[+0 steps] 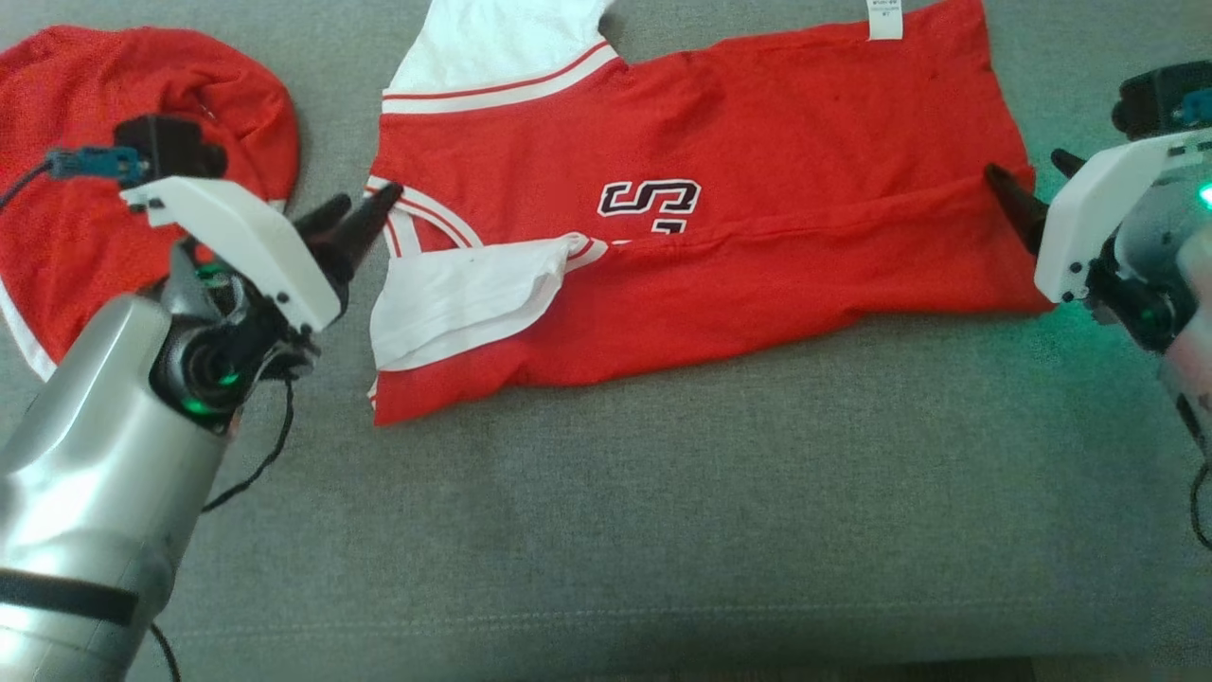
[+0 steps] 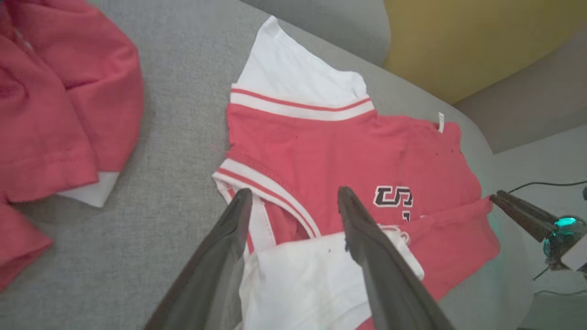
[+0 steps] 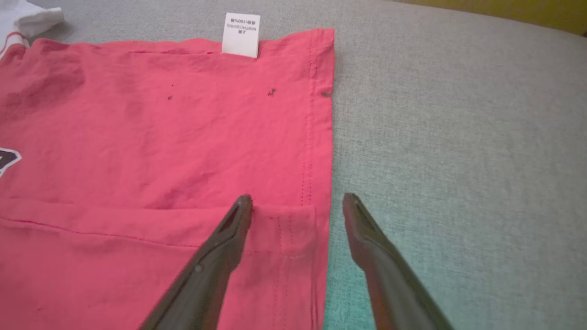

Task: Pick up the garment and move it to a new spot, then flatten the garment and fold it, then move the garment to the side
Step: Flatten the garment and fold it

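Observation:
The garment (image 1: 757, 142) is a red T-shirt with white sleeves and a black-and-white letter print, lying sideways on the grey cushion. Its near long edge is folded up over the middle, and one white sleeve (image 1: 454, 298) lies on top. My left gripper (image 1: 365, 201) is open at the collar end, with its fingers spread over the striped neckline (image 2: 275, 192). My right gripper (image 1: 1025, 164) is open at the hem end. In the right wrist view its fingers straddle the hem edge (image 3: 321, 137) of the garment (image 3: 160, 137) without pinching it.
A second red garment (image 1: 142, 142) lies bunched at the far left, just behind my left wrist. A white care label (image 3: 240, 34) sticks out at the far hem corner. A yellow cushion (image 2: 458, 36) stands beyond the grey seat (image 1: 663, 521).

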Robot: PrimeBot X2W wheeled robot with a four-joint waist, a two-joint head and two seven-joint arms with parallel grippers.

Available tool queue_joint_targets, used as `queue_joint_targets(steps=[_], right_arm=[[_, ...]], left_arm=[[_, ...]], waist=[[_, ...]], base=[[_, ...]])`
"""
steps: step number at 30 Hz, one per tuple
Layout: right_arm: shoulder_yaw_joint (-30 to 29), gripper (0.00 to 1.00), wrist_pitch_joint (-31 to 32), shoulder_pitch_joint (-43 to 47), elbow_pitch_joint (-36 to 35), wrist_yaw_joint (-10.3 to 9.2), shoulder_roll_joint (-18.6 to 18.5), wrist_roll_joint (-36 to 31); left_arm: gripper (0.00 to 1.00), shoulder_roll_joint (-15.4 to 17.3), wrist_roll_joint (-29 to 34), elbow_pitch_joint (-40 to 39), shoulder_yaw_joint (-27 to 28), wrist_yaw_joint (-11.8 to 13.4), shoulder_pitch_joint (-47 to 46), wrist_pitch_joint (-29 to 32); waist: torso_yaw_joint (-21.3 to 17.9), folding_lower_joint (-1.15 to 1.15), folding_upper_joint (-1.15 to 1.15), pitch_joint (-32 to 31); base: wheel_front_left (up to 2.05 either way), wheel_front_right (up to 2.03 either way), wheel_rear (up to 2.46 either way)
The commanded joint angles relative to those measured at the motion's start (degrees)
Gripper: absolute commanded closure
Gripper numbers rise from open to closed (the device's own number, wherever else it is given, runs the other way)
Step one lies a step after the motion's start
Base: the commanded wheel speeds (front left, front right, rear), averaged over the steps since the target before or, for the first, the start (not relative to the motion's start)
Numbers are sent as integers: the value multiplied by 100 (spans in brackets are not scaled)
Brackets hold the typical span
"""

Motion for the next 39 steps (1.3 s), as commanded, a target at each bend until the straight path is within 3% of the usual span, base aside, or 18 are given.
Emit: queue_joint_targets(steps=[1, 5, 15, 19, 25, 26, 29, 33, 39], right_arm=[[15, 0, -258, -104, 4, -5, -32, -80], [-78, 0, -742, -173, 212, -5, 16, -160], [-527, 0, -2867, 265, 627, -5, 283, -269], [-823, 0, -3169, 606, 517, -5, 335, -367], [-2083, 0, -3195, 1502, -610, -5, 427, -1143], [-2619, 0, -3196, 1985, -1052, -5, 554, -1498], [-3264, 0, -3196, 2708, -1676, -5, 853, -2012], [-3804, 0, -3197, 3443, -2458, -5, 1208, -2730], [-4226, 0, -3197, 4108, -3071, -5, 1700, -3290]], left_arm=[[0, 152, 53, -11, 312, 43, -355, -232], [0, 55, 153, 201, 434, 114, -455, -662], [0, -327, 646, 404, 674, -119, -21, -2878], [0, -475, 771, 252, 799, -142, 477, -3373], [0, -788, 1554, -485, 1430, -144, 1382, -3487], [0, -1015, 1918, -745, 1751, -211, 1791, -3488], [0, -1359, 2492, -953, 2095, -332, 2335, -3489], [0, -1743, 3080, -1097, 2442, -515, 2838, -3490], [0, -1973, 3697, -964, 2589, -652, 3280, -3490]], waist=[[-2, 0, 0, 30], [-1, 0, 0, 34], [54, 0, 0, -545], [46, 0, 0, -843], [22, 0, 0, -1190], [23, 0, 0, -1309], [13, 0, 0, -1471], [-8, 0, 0, -1597], [-75, 0, 0, -1667]], base=[[0, 0, 0], [0, 0, 0], [0, 0, 0], [0, 0, 0], [0, 0, 0], [0, 0, 0], [0, 0, 0], [0, 0, 0], [0, 0, 0]])
